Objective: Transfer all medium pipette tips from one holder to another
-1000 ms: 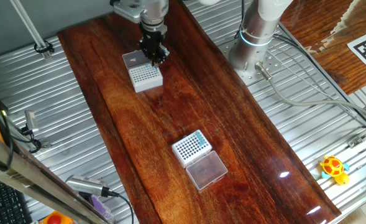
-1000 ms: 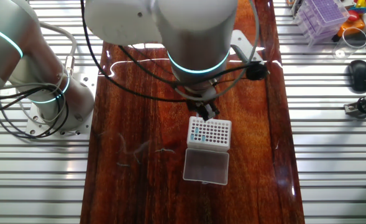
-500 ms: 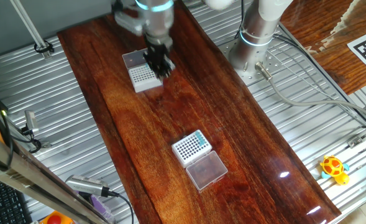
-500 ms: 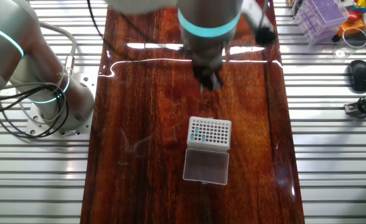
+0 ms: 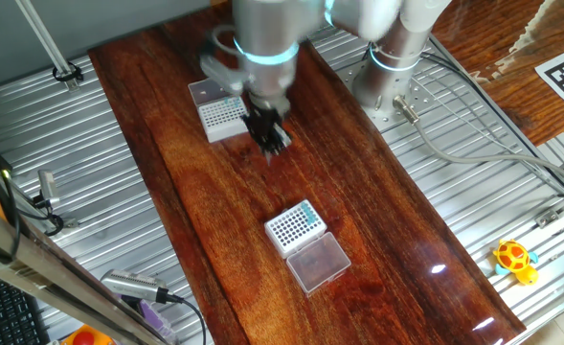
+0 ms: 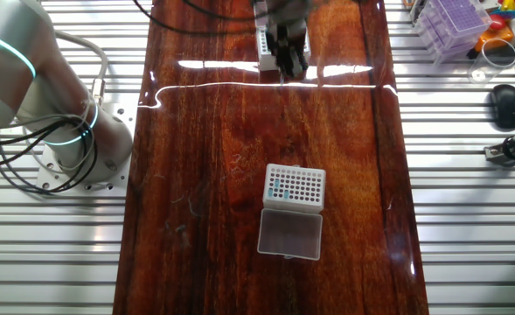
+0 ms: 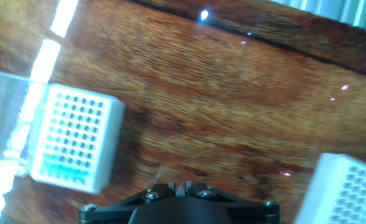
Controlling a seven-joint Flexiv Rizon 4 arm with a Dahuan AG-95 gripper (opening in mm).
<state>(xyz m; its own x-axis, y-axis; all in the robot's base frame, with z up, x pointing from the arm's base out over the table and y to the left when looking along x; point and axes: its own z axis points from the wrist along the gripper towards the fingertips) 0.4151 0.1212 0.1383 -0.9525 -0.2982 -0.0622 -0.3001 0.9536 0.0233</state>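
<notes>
Dark red polished wood makes up the table point(image 5: 377, 211), which lies on a ribbed metal bench point(image 5: 90, 182) and throws back streaks of lamp glare. Above its bare middle hangs the hand point(image 5: 270, 137), apart from both racks. In the hand view its fingers point(image 7: 184, 186) look drawn narrow, tips all but meeting; whether a tip is pinched between them cannot be made out.

Down to the fingers' right, close by, sits the white rack with fine grey dots point(image 7: 350, 186), its frosted lid point(image 5: 205, 91) just beyond it. To their left, nearer still, sits the white rack with bold dark holes point(image 7: 74, 137), with its clear lid point(image 7: 5, 124) touching its far side. A few teal tips point(image 7: 61, 169) stand bunched along one edge of that rack.

The step in hand looks like a crossing between the racks. Doing it well probably means keeping the fingers upright, lining up squarely over one hole and coming down straight, since the holes are closely packed. Glare on the wood may blur the hand view's aim.

Beyond the table lie cables point(image 5: 454, 144), and a yellow toy point(image 5: 514, 257) rests on the bench.
</notes>
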